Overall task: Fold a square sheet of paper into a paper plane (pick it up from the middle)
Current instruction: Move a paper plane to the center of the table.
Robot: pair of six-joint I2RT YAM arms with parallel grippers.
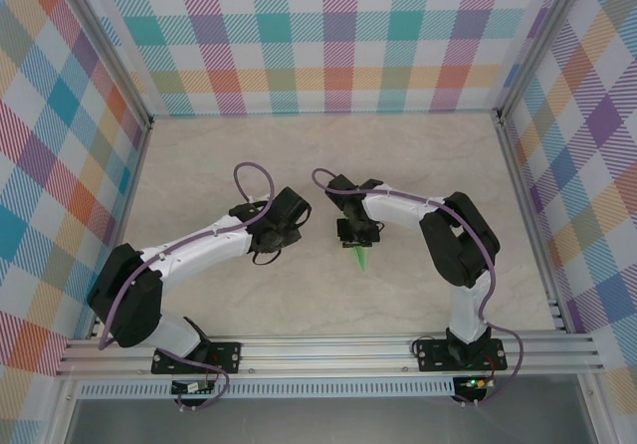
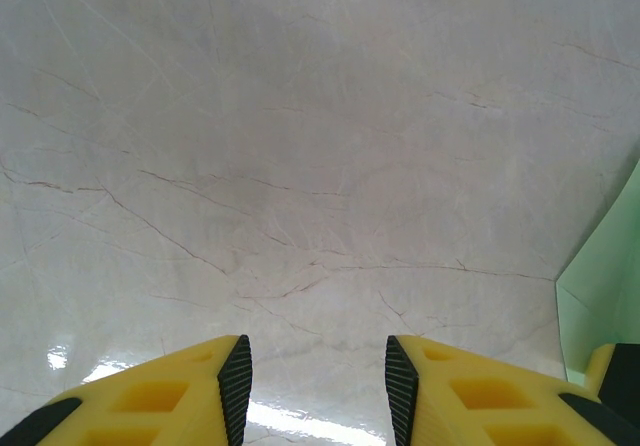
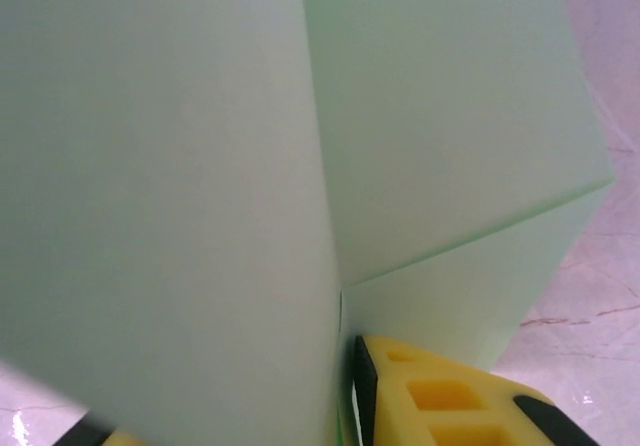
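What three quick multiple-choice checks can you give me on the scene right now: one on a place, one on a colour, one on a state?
1. Where is the folded paper?
A. at the right tool
B. against the back wall
C. in the far left corner

2. What colour are the fingers of the left tool?
A. red
B. blue
C. yellow

3. How do the left tool's jaws stand?
A. shut on the paper
B. open, nothing between them
C. shut, empty

Answers:
1 A, the green tip shows right at the right tool in the top view.
2 C, both fingers are yellow in the left wrist view.
3 B, bare table shows through the gap.
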